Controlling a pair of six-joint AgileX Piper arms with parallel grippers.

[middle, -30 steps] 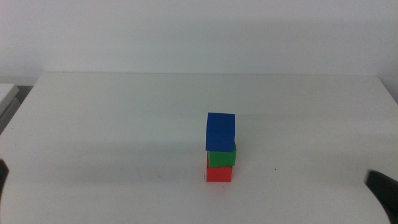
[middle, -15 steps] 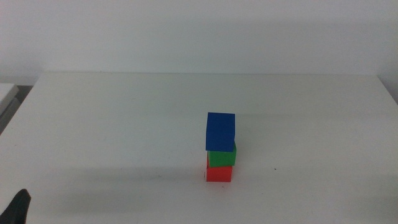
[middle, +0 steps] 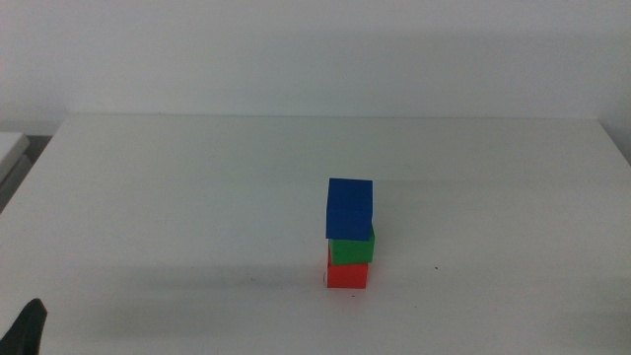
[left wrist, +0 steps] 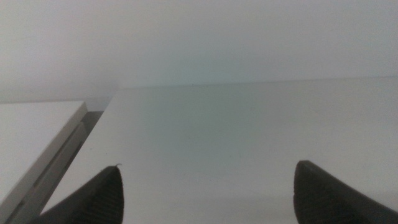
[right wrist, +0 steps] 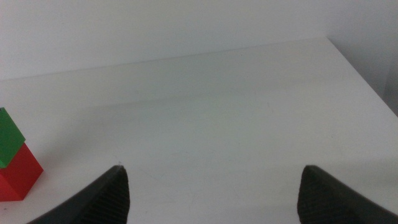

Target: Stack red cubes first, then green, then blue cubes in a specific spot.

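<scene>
White table (middle: pixel 197 197), three-cube tower.
Matte blue cube (middle: pixel 350 208) atop green (middle: pixel 352 249) atop red (middle: pixel 347 274); left gripper (left wrist: pixel 205 193) and right gripper (right wrist: pixel 211 193) spread wide, empty.

Nothing to read here, honestly. No text, labels, brand marks or numbers anywhere in any view. The cube faces are plain and the desk (middle: pixel 197 197) surface has no writing on it that I can make out.

The white table (middle: pixel 177 197) bears the red cube (middle: pixel 347 275) directly.
</scene>
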